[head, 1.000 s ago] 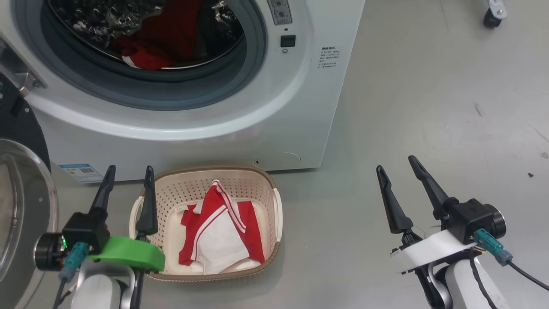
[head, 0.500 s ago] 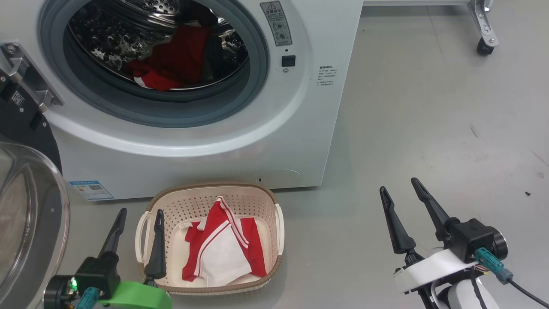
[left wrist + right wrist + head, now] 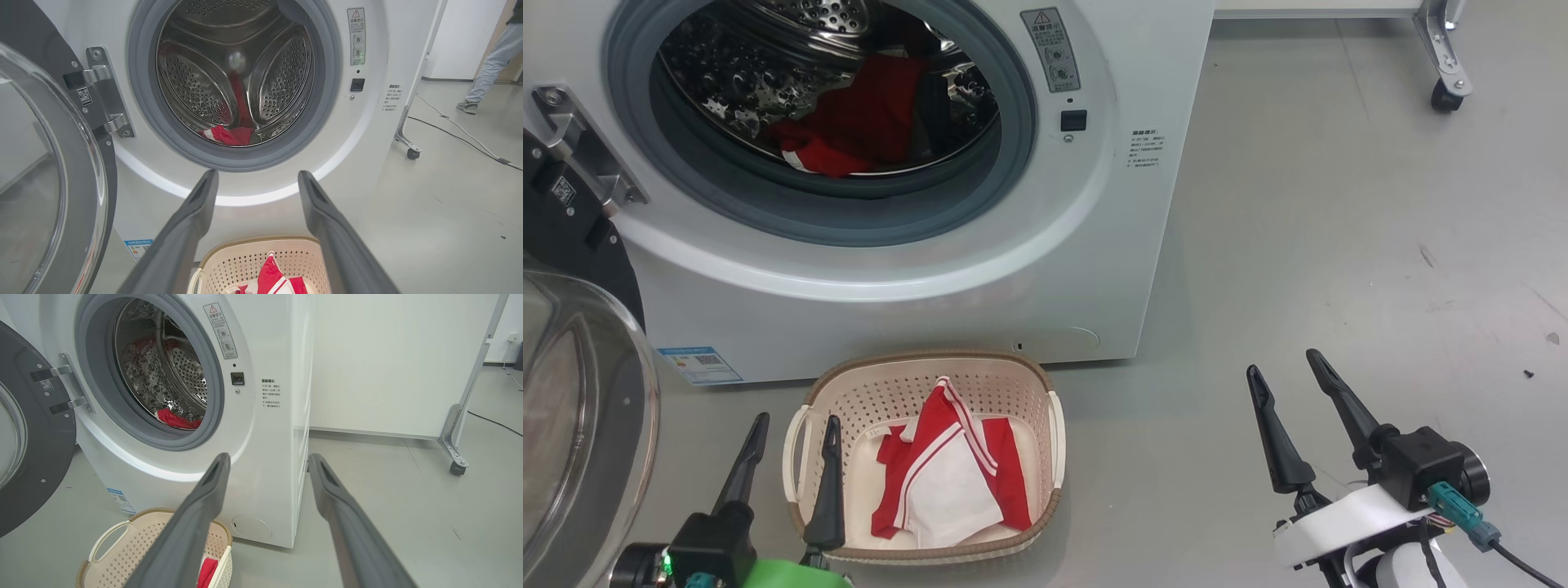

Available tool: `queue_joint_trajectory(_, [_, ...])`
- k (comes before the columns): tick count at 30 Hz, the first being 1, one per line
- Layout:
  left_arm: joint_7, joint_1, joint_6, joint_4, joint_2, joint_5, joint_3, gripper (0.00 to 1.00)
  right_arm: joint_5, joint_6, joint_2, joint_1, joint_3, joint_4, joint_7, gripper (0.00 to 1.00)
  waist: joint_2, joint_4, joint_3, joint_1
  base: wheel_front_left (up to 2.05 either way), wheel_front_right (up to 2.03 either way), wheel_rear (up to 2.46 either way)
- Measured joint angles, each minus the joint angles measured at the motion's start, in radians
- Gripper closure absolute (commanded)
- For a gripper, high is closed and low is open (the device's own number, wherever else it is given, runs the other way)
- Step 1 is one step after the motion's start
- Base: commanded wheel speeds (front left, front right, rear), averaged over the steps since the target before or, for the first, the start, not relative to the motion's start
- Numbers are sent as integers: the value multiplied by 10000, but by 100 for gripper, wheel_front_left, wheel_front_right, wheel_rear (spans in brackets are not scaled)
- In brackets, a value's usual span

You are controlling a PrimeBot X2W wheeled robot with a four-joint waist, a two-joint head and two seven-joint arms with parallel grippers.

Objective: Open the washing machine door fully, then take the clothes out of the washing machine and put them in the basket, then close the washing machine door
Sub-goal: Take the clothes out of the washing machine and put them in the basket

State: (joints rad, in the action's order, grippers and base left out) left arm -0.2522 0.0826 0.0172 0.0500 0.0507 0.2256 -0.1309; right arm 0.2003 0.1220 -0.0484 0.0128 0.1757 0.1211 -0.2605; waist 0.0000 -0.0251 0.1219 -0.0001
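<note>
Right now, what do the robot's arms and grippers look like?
Each gripper has two long, dark, tapering fingers on a black block. The left gripper sits on a green bracket with a small green light; the right gripper sits on a white bracket with a teal plug and black cable. The forearm is pale.

The left gripper [image 3: 796, 419] has two long black fingers [image 3: 827, 490] that are thin at the tip and wider at the base. They sit on a black block [image 3: 715, 539] with a small green light [image 3: 667, 562], and behind it is a bright green collar [image 3: 792, 576]. The right gripper [image 3: 1281, 362] has the same fingers on a black housing [image 3: 1417, 465] — under it is a white bracket [image 3: 1339, 518]. A teal connector [image 3: 1450, 500] carries a black cable [image 3: 1523, 563]. In the wrist views the fingers look dark grey and matt.
</note>
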Motion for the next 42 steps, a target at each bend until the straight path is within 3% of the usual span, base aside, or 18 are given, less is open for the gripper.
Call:
queue_joint_trajectory(28, [236, 253, 81, -523, 0, 2, -357, 0, -4, 0, 35, 165, 48, -351, 0, 0, 0, -45, 238, 1, 0, 0, 0])
queue_joint_trajectory(42, [658, -1510, -21, 63, -4, 52, -477, 0, -94, 0, 33, -355, 357, -884, 0, 0, 0, -216, 1595, 0, 0, 0, 0])
